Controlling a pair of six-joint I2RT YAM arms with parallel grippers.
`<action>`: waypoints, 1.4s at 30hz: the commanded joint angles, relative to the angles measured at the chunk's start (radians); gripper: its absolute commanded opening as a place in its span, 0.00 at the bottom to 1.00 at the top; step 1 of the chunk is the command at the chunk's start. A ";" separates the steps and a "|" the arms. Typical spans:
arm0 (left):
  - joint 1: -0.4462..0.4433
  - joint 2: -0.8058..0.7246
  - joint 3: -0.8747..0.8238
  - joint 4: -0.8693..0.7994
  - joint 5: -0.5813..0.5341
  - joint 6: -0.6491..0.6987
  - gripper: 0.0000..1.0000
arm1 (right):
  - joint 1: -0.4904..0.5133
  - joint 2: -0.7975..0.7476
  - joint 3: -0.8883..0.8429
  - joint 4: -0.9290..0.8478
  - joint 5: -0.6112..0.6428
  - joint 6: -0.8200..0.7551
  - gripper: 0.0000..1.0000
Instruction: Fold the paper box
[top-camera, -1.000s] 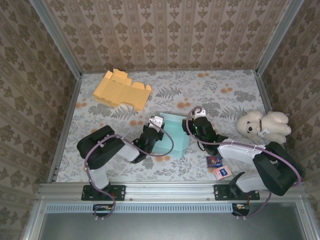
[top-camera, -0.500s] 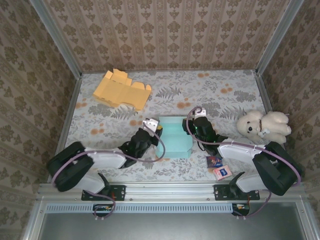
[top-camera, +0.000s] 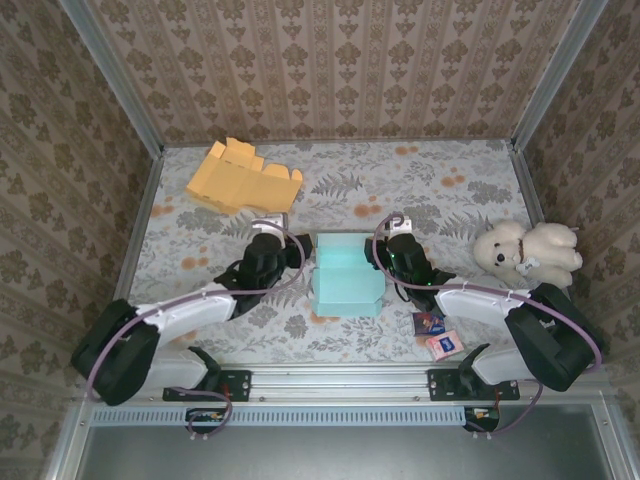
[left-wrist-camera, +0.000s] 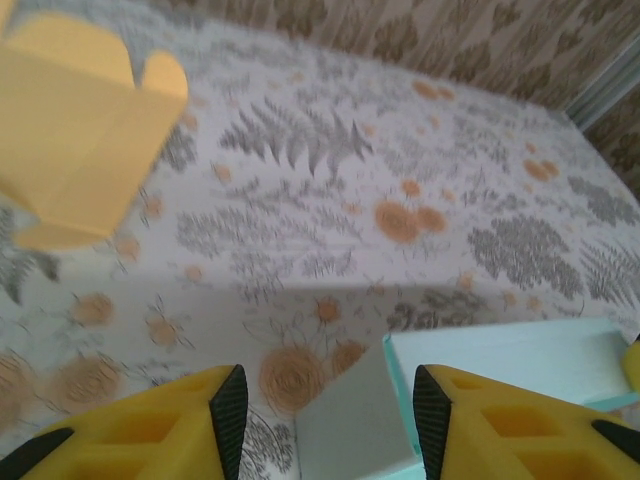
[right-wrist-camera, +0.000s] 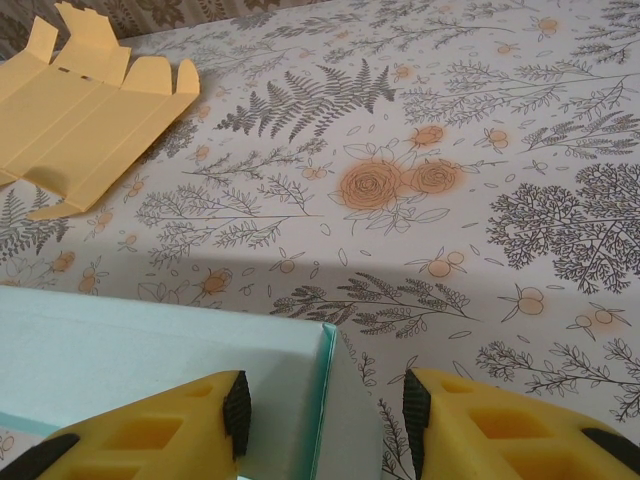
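Note:
The pale teal paper box (top-camera: 347, 275) lies partly folded at the table's middle, between my two grippers. My left gripper (top-camera: 303, 249) is at its far left corner. In the left wrist view the jaws (left-wrist-camera: 330, 420) stand open, with a grey flap (left-wrist-camera: 355, 420) and the box's teal edge (left-wrist-camera: 500, 355) between the yellow fingers (left-wrist-camera: 150, 430). My right gripper (top-camera: 384, 252) is at the far right corner. Its jaws (right-wrist-camera: 325, 415) are apart and straddle the box's right edge (right-wrist-camera: 322, 380), the left pad (right-wrist-camera: 237, 412) over the top panel (right-wrist-camera: 140, 350).
A flat yellow cardboard blank (top-camera: 240, 180) lies at the far left, also seen as the blank (right-wrist-camera: 80, 110). A cream teddy bear (top-camera: 530, 252) sits at the right wall. Two small cards (top-camera: 436, 335) lie near the right arm's base. Metal rails edge the table.
The left arm has swung out to the left and its gripper has risen and turned at the box's far left corner, jaws wider. The box has turned square. The right gripper stayed.

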 joint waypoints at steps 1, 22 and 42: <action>-0.007 0.047 0.038 0.065 0.087 -0.101 0.48 | -0.002 0.020 -0.031 -0.019 -0.013 -0.004 0.47; -0.095 0.188 0.107 0.072 -0.030 -0.089 0.24 | -0.001 0.020 -0.036 -0.004 -0.035 -0.004 0.45; -0.100 -0.132 0.113 -0.288 -0.245 -0.013 0.32 | 0.001 -0.210 0.123 -0.345 -0.036 -0.064 0.52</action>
